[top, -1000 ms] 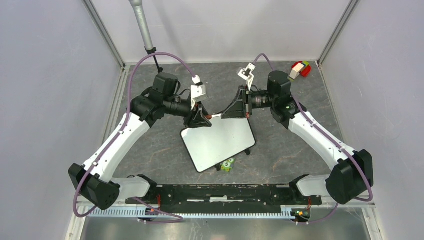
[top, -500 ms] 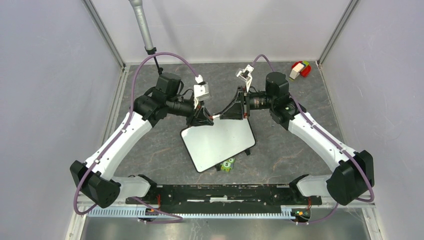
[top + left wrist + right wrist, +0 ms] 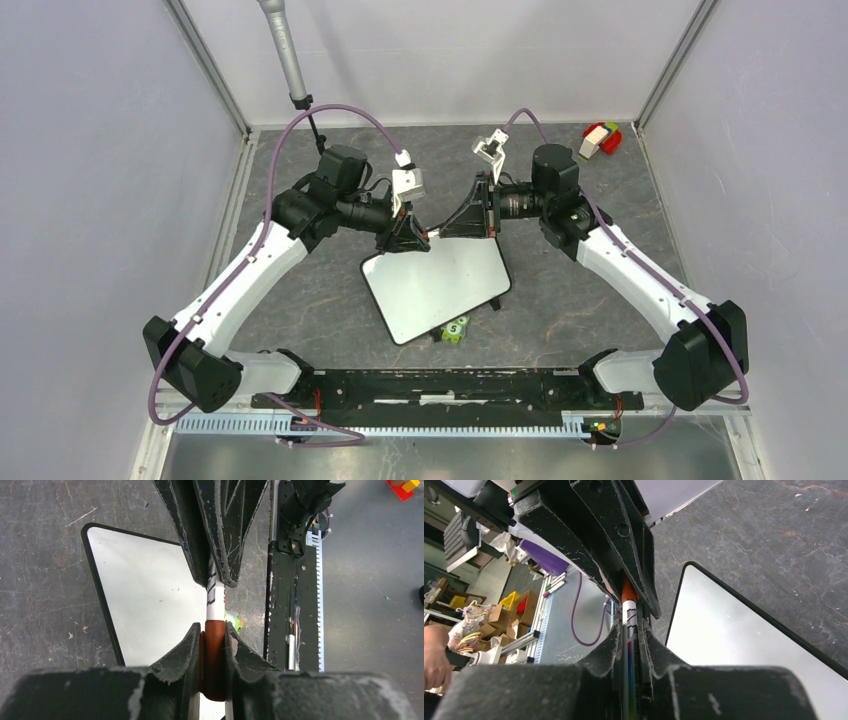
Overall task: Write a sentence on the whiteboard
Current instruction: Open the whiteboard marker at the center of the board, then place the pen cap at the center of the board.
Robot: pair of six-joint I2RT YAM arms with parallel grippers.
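Two hands on one marker, cap not off yet

Left hand [image 3: 214,631] is clamped on the red-brown cap [image 3: 214,667], and right hand [image 3: 629,636] is clamped on the white marker [image 3: 629,616]. The marker's long axis runs straight from hand to hand, so I judge the pull-apart goes along it. The blank whiteboard [image 3: 435,285] lies flat on the table [image 3: 330,300], just below both hands and about equally near each.

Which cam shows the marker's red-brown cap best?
Left wrist: the red-brown marker cap is centred and clamped in the left gripper, with the white barrel beyond. Right wrist shows only its orange-red end. In top external it is too small to tell.
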